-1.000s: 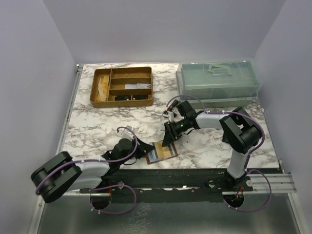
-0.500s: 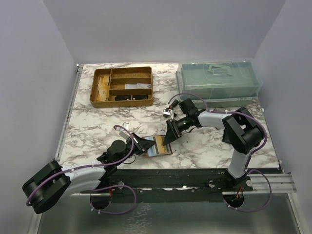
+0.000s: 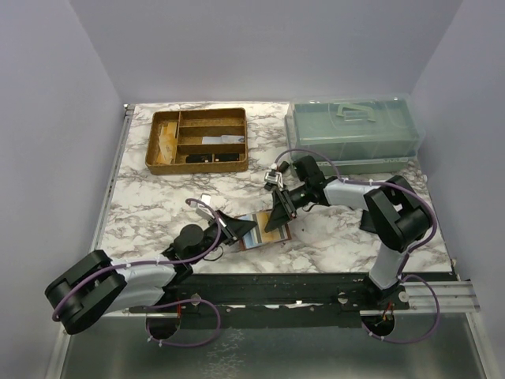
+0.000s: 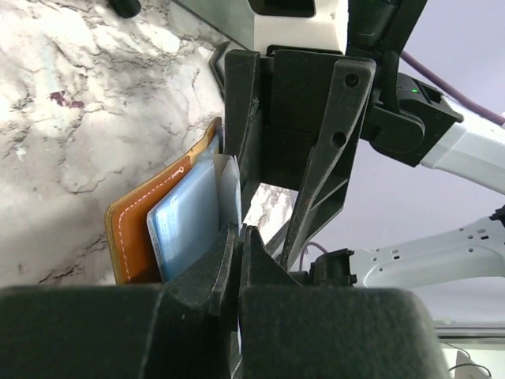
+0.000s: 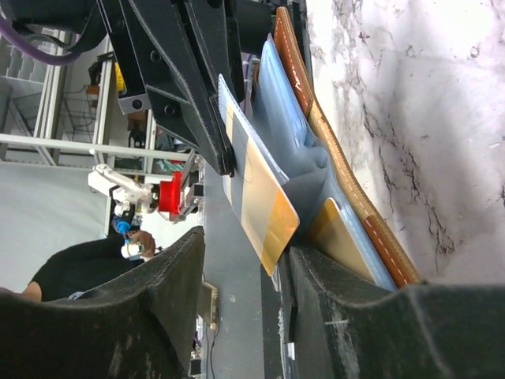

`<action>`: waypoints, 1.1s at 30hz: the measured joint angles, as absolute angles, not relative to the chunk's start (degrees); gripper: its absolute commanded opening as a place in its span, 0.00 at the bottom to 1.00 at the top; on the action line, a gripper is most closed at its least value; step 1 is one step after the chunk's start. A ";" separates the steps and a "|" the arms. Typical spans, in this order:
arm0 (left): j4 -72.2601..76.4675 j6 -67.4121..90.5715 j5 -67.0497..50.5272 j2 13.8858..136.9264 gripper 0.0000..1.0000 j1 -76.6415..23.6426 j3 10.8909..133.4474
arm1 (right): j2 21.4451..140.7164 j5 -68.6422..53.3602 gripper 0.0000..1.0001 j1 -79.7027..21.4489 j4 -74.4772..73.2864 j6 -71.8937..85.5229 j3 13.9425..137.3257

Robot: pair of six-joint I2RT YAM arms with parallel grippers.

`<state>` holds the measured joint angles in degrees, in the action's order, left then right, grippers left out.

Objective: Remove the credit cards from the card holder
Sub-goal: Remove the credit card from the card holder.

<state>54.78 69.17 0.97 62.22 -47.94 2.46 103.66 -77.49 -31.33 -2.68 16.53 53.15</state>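
Two robot arms meet over a reddish-brown leather card holder, which is held open in the air above the front part of a marble-patterned table, about midway along it and directly between the two grippers. The left gripper is clenched tight, its fingers pinching the light blue inner part of the holder. A yellow-orange card stands tilted up out of the holder's light blue inner pockets. The right gripper has its jaws parted on either side of the card's orange corner, gripping nothing. A second tan card sits tucked low in a pocket beside it, only its top corner showing.

At the back left of the table rests a gold-brown divided tray. A pale item lies in its left compartment and dark objects lie in its front long compartment; what they are cannot be told. At the back right stands a clear lidded box with a handle moulded into its top, its contents not discernible through the frosted walls
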 measured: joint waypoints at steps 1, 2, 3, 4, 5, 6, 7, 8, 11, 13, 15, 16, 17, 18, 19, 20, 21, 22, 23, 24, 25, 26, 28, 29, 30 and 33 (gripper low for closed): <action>55.42 69.17 0.91 62.48 0.00 -47.94 2.57 | 103.48 -77.76 0.45 -31.38 -2.46 16.93 53.15; 56.16 69.17 0.89 62.74 0.00 -47.94 2.63 | 103.37 -78.00 0.42 -31.38 -2.11 17.45 53.10; 56.71 69.19 0.86 62.96 0.00 -47.94 2.63 | 103.37 -78.22 0.38 -31.31 -1.54 18.06 53.04; 57.04 69.21 0.89 63.16 0.00 -47.94 2.68 | 103.37 -78.41 0.35 -31.05 -0.93 18.46 52.90; 57.43 69.25 0.86 63.37 0.00 -47.94 2.70 | 103.37 -78.63 0.31 -30.74 -0.34 19.18 52.69; 57.82 69.36 0.86 63.66 0.00 -47.94 2.76 | 103.37 -78.89 0.26 -30.37 0.47 19.94 52.36; 58.17 69.41 0.84 63.90 0.00 -47.94 2.85 | 103.37 -79.11 0.20 -29.98 1.21 20.71 51.96; 58.37 69.41 0.82 64.12 0.00 -47.94 2.92 | 103.37 -79.29 0.15 -29.61 2.11 21.37 51.53; 59.46 69.45 0.08 65.19 0.00 -47.94 3.22 | 103.35 -80.03 0.00 -28.56 4.47 23.46 50.24; 60.23 69.63 -0.40 66.32 0.00 -47.94 3.40 | 103.15 -80.53 0.00 -28.12 5.19 24.16 49.84; 60.84 70.06 -0.45 66.94 0.00 -47.83 3.36 | 102.59 -80.47 0.00 -27.73 5.34 23.97 49.65; 61.36 70.30 -0.45 66.92 0.00 -47.83 3.29 | 102.28 -80.49 0.00 -27.55 5.32 23.70 49.65; 61.76 70.50 -0.38 66.65 0.00 -47.75 3.16 | 101.93 -80.55 0.00 -27.33 5.30 23.31 49.65; 62.04 70.59 -0.16 65.89 0.00 -47.70 2.63 | 101.49 -80.73 0.00 -26.96 5.13 22.63 49.65; 62.06 70.67 0.19 64.88 0.00 -47.68 1.96 | 101.25 -80.95 0.00 -26.50 5.02 22.20 49.65; 62.00 70.72 0.56 63.86 0.00 -47.55 1.43 | 101.12 -81.28 0.00 -25.74 4.95 21.63 49.65; 61.67 70.74 0.91 62.00 0.00 -47.22 0.80 | 101.08 -81.65 0.00 -24.95 4.82 21.02 49.65; 61.41 70.72 1.06 60.49 0.00 -47.16 0.49 | 101.08 -81.84 0.00 -24.29 4.54 20.56 49.65; 60.71 70.70 1.04 58.70 0.00 -47.05 0.43 | 101.08 -81.97 0.00 -23.83 4.23 19.90 49.65; 60.12 70.67 1.04 56.84 0.00 -46.94 0.43 | 101.08 -82.11 0.00 -23.42 4.03 19.33 49.65; 59.48 70.65 1.04 55.16 0.00 -46.94 0.43 | 101.08 -82.21 0.00 -23.14 3.73 18.68 49.65; 58.48 70.65 1.04 52.88 0.00 -46.85 0.43 | 101.08 -82.19 0.00 -23.11 3.31 17.96 49.67; 56.73 70.70 1.15 50.30 0.00 -46.68 0.43 | 101.08 -82.08 0.00 -23.14 1.28 15.94 50.04; 55.59 70.83 1.52 49.32 0.00 -46.54 0.43 | 101.01 -81.95 0.00 -23.14 -0.21 14.63 50.50; 53.63 70.94 1.74 48.07 0.00 -46.52 0.43 | 100.88 -81.82 0.00 -23.14 -1.65 13.19 50.98; 48.16 71.70 2.72 46.30 0.00 -46.39 0.43 | 99.33 -81.73 0.00 -23.11 -4.45 9.69 51.77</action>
<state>48.16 71.70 2.72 46.30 -46.39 0.43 99.33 -81.73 -23.11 -4.45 9.69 51.77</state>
